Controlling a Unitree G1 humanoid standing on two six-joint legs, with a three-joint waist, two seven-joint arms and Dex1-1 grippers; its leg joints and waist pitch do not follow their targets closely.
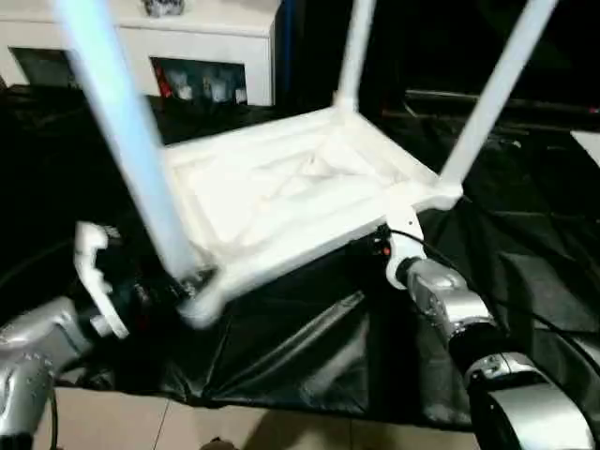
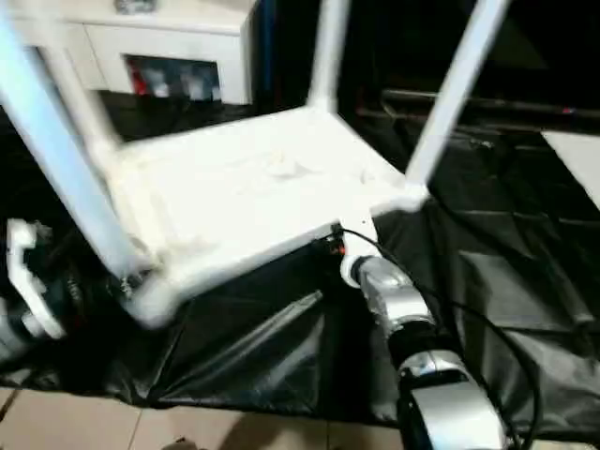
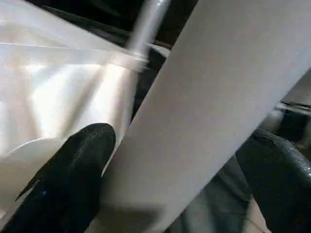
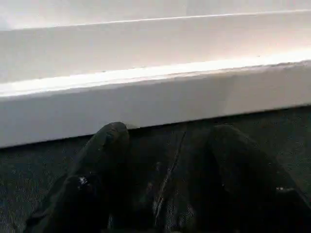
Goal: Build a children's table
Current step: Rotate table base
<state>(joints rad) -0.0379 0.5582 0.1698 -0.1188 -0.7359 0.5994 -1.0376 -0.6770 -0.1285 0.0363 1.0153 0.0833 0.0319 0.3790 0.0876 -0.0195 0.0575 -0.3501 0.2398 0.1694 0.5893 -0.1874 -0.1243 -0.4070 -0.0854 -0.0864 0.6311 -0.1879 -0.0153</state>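
left gripper [image 3: 180, 160]: fingers [image 3: 73, 179] spread wide, one on each side of the near-left leg [image 1: 131, 150] of the children's table; the leg runs between them, neither pad seen pressing on it. in the head views this gripper's white bracket sits just beside the foot of that leg, at the near-left corner socket [image 1: 202, 300].

right gripper [image 4: 167, 145]: two black fingers set apart, nothing between them. the fingertips [image 4: 114, 133] lie low on the black sheet [image 1: 309, 356], right under the white rim of the table top [image 1: 281, 197]. whether they touch the rim, cannot tell. from the head, the right forearm [image 1: 450, 309] reaches in to the near-right corner of the top.

task thing: the table lies upside down on the sheet, ribbed underside up, tilted. four legs [image 1: 487, 94] stand up from the corner sockets, seen in full count from the right eye.

around: black sheet is creased and covers the work area. a white cabinet [image 1: 169, 47] with glass doors stands behind, well apart from the table. pale tiled floor [image 1: 141, 422] shows at the near edge of the sheet.

room: the near-left leg stands between the left gripper's fingers, inward of the left arm. open sheet lies to the right of the right forearm.
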